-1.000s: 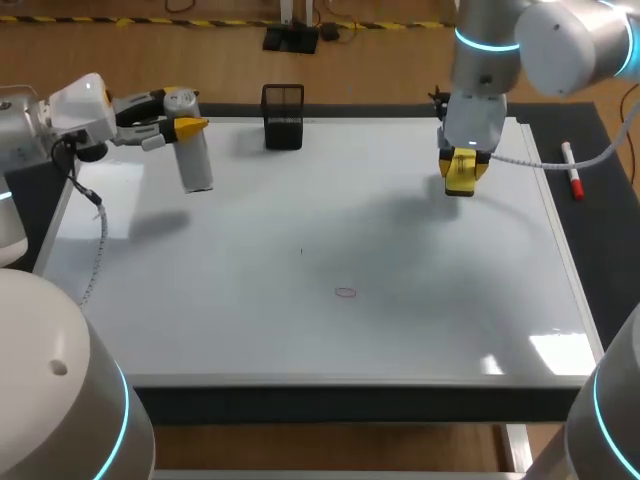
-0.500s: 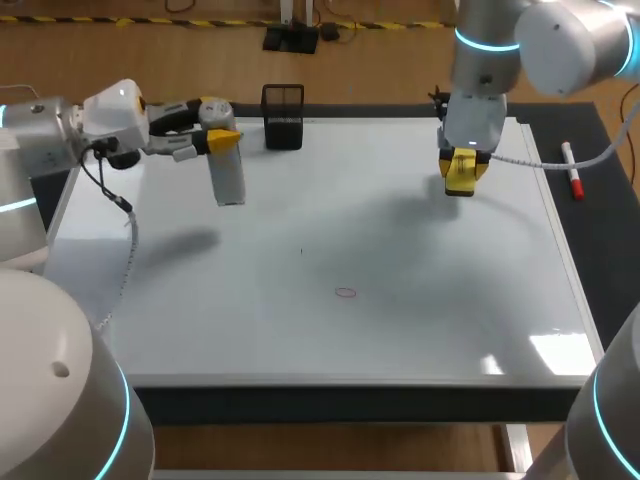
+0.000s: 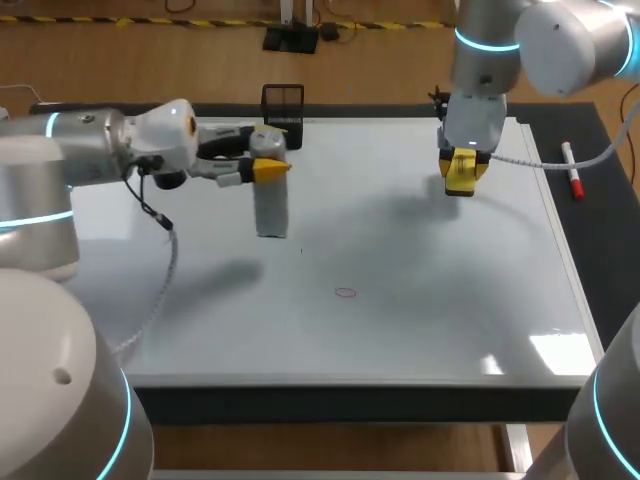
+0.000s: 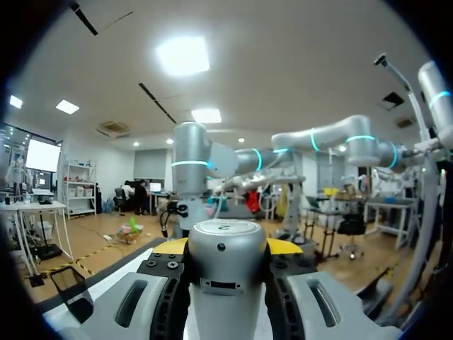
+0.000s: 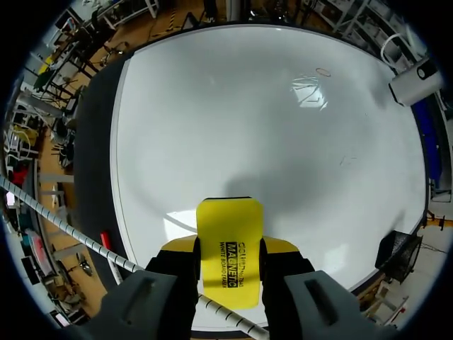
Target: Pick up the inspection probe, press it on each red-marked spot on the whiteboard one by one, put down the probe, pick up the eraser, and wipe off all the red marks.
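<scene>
Holding the inspection probe (image 3: 271, 210) upright over the whiteboard (image 3: 420, 300), the left gripper (image 3: 262, 168), clamped on its top, probably next needs to go toward 4 o'clock and press the 1 visible red mark (image 3: 346, 292), while the right gripper (image 3: 460, 178) clamps the eraser (image 3: 458, 170).

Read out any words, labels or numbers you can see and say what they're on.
On the eraser in the right tool: lines of black print, sideways, including 'MAGNETIC' and 'WHITE BOARD ERASER'.
On the probe in the left tool: a tiny green mark on top, unreadable.
On the whiteboard: only a red ring, no writing.
</scene>
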Controlling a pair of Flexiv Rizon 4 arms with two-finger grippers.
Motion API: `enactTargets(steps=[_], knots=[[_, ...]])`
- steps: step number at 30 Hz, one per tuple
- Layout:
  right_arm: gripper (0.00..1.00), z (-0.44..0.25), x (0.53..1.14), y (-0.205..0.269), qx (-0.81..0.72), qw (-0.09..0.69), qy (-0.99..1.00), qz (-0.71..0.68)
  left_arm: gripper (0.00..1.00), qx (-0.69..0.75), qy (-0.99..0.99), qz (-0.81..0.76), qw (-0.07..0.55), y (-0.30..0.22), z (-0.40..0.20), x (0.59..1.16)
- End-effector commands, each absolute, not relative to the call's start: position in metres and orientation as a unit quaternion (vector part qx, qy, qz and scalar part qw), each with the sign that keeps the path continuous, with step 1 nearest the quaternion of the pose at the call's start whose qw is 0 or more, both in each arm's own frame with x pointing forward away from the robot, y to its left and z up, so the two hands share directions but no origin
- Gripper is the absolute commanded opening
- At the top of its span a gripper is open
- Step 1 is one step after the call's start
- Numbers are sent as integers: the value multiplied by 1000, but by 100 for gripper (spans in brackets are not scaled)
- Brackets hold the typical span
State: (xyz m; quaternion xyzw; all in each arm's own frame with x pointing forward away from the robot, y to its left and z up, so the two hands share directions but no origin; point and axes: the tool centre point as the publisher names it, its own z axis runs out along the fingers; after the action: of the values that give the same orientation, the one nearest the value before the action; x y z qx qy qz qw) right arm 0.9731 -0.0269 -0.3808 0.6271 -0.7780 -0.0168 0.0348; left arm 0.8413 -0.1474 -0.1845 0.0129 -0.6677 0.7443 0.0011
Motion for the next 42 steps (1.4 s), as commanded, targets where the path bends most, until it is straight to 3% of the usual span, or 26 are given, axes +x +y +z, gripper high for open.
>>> enactTargets(steps=[1, 20, 42], knots=[[0, -380, 974, -27, 628, 36, -777, -16, 0, 9, -657, 754, 14, -164, -193, 831], [0, -380, 974, -27, 628, 36, -777, -16, 0, -17, -646, 760, 72, -219, -217, 784], [0, -380, 974, -27, 628, 36, -777, -16, 0, -24, -648, 758, 70, -247, -238, 764]])
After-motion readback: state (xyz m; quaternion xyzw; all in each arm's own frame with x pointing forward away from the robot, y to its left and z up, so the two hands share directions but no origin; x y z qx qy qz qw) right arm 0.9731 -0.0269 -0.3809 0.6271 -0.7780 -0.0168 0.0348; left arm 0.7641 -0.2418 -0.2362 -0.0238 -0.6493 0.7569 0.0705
